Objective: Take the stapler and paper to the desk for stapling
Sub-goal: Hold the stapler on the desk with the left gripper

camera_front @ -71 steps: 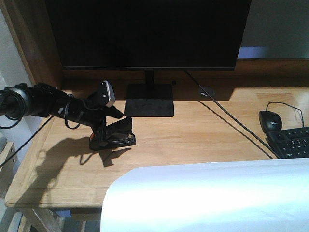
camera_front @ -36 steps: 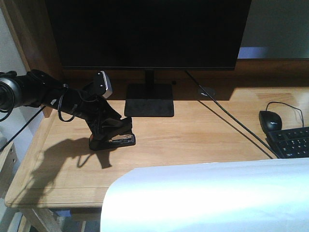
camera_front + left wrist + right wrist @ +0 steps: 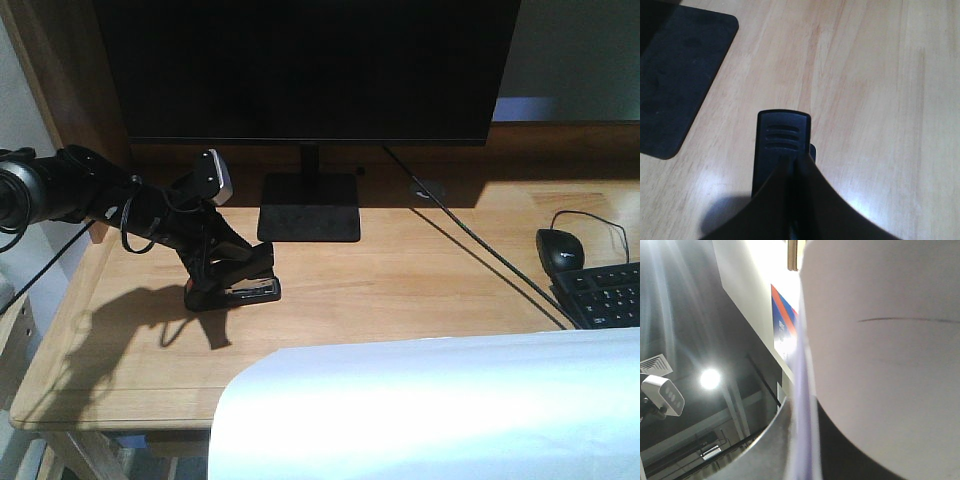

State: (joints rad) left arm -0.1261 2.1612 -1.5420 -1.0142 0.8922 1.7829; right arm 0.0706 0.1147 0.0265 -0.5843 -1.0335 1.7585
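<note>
Left of the monitor stand, the stapler is clamped by the left gripper, its ribbed top shown only wrist-side.

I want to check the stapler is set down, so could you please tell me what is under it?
The stapler appears to rest on the bare wooden desk; nothing else shows beneath. The left claw covers its rear, so contact there is hidden.

Stapler on desk, between monitor stand and paper
</note>
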